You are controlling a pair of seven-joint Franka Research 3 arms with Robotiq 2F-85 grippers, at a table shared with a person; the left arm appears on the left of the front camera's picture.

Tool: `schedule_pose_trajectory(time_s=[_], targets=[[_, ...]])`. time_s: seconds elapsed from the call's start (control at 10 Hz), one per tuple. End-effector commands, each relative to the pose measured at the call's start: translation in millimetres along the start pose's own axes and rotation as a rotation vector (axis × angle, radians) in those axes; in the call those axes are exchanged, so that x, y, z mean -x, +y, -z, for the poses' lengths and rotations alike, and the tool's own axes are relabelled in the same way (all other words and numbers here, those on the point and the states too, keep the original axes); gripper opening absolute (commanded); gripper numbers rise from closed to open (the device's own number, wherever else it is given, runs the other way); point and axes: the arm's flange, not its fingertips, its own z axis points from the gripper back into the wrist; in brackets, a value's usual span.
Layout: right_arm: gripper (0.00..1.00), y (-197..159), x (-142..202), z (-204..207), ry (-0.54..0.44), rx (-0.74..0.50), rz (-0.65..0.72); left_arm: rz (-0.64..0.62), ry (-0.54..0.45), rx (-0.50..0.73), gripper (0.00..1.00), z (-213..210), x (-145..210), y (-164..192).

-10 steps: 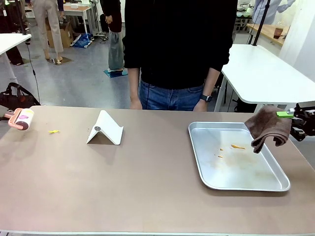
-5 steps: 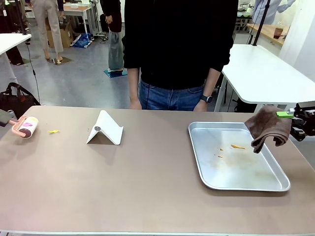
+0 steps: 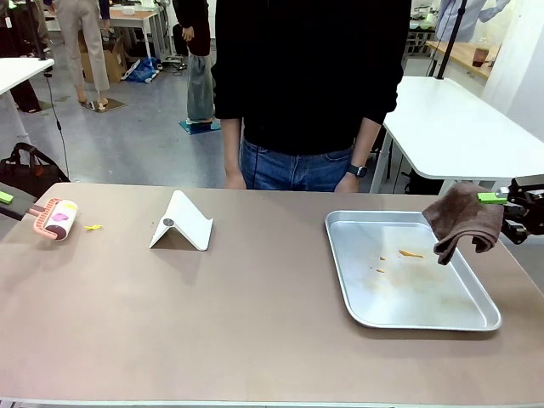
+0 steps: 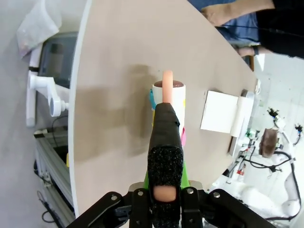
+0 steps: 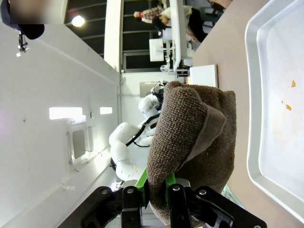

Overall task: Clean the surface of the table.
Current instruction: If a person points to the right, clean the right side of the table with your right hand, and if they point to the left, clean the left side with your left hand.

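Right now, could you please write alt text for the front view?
The left gripper holds a pink lint roller above the table near an orange scrap; the right gripper holds a brown cloth over a metal tray.

left end effector clamped, right end effector clamped
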Motion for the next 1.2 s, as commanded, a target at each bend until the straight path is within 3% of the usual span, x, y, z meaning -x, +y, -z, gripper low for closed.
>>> schedule_pose_trajectory(time_s=[0.0, 0.6, 1.1], targets=[[0.0, 5.7, 1.2, -1.9, 0.004, -0.012, 0.013, 0.093, -0.035, 0.014, 0.22, 10.0, 21.1, -3.1], [0.0, 5.7, 1.2, -1.9, 0.004, -0.012, 0.013, 0.099, -0.019, -0.067, 0.22, 44.4, 28.6, -11.6], [0.0, 5.7, 1.2, -1.9, 0.004, -0.012, 0.013, 0.035, 0.097, -0.05, 0.22, 79.3, 8.5, -32.7]])
